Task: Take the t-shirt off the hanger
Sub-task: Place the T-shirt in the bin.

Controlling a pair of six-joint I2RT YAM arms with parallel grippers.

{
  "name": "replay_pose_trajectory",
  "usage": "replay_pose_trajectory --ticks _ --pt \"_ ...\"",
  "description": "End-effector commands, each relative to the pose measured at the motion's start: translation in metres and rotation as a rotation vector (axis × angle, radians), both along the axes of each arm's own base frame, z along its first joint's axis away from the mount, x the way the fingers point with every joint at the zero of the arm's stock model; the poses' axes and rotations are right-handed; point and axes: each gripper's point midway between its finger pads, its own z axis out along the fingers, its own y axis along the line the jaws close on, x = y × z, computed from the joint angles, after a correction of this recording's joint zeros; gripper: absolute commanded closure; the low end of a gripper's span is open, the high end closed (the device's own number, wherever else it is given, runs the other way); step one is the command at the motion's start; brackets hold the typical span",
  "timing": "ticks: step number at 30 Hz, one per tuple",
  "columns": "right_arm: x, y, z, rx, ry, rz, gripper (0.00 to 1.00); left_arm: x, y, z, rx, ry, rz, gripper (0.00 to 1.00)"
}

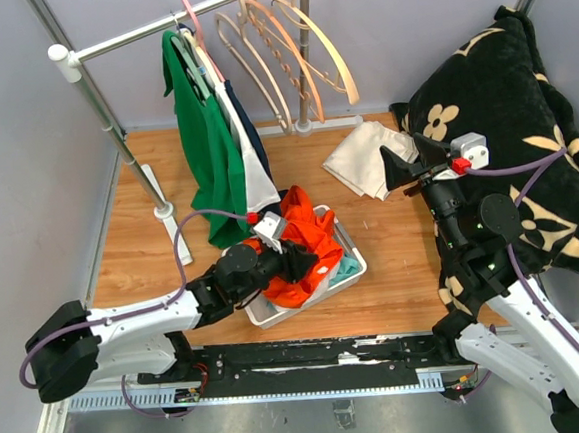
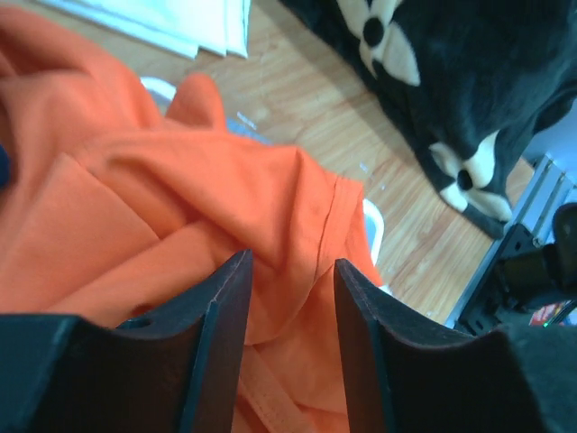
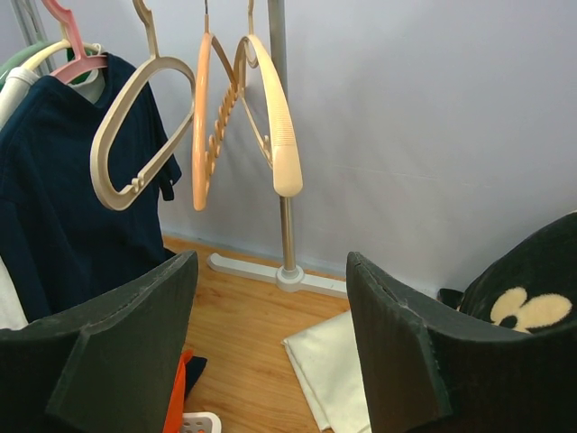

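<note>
A green t-shirt (image 1: 209,153) hangs on the rail (image 1: 135,33) at the back left, with a white shirt (image 1: 260,184) and a navy shirt (image 3: 54,207) behind it; a pink hanger (image 3: 72,63) tops the navy one. My left gripper (image 1: 298,261) is open low over an orange shirt (image 1: 306,237) piled in the white basket (image 1: 267,317); in the left wrist view its jaws (image 2: 290,262) stand apart just above the orange cloth (image 2: 180,198). My right gripper (image 1: 398,168) is open and empty, raised above the floor to the right of the rack, facing it (image 3: 270,262).
Three empty beige and orange hangers (image 1: 296,45) hang on the rail's right part, also in the right wrist view (image 3: 212,117). A cream cloth (image 1: 365,160) lies on the wooden floor. A black floral blanket (image 1: 512,109) fills the right side. The rack's foot (image 3: 288,271) stands by the back wall.
</note>
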Motion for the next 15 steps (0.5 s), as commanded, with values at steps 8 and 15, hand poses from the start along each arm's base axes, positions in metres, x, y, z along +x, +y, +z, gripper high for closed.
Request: replay_pose_trajectory --ticks 8,15 --pt "-0.004 0.002 0.007 0.013 -0.020 0.024 0.33 -0.003 0.009 0.083 -0.063 -0.111 0.007 0.45" --pt "-0.002 0.031 0.019 -0.022 -0.023 0.158 0.32 -0.002 0.039 0.119 -0.146 -0.173 0.098 0.26"
